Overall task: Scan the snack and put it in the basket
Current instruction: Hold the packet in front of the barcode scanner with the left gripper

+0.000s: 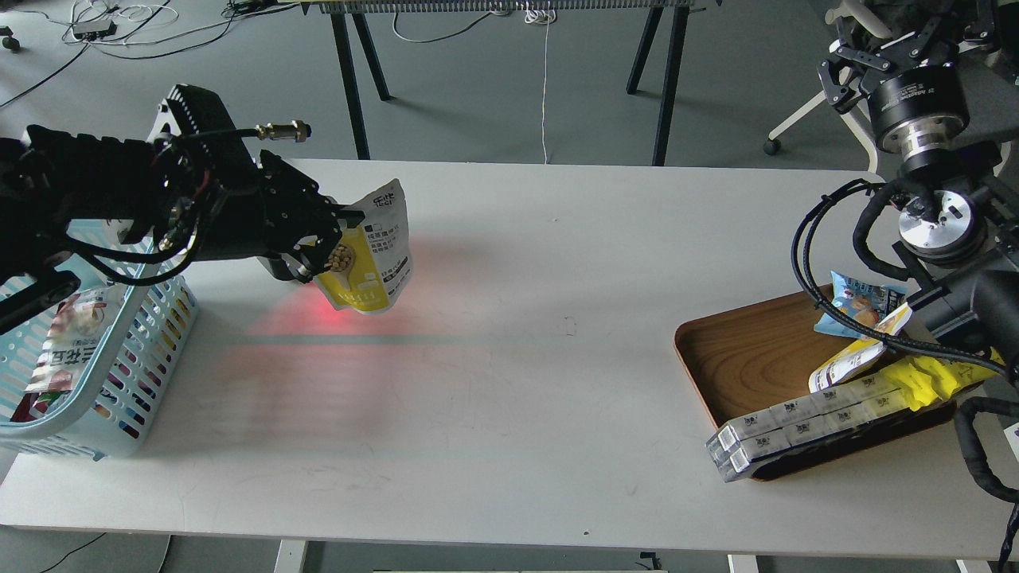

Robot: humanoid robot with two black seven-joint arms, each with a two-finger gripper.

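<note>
Fingers (338, 239) of the left arm pinch the snack pouch (374, 255) by its left edge above the bench (509, 358); right-arm fingers (892, 48) appear spread, empty. Risk: edge grip slips before reaching the basket (151, 358), left of them.

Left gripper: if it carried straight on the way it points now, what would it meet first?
The left gripper points rightward across the table, holding the snack. Beyond the pouch the line looks free over bare tabletop; the wooden tray sits far right, probably lower and nearer. Depth is unclear.
</note>
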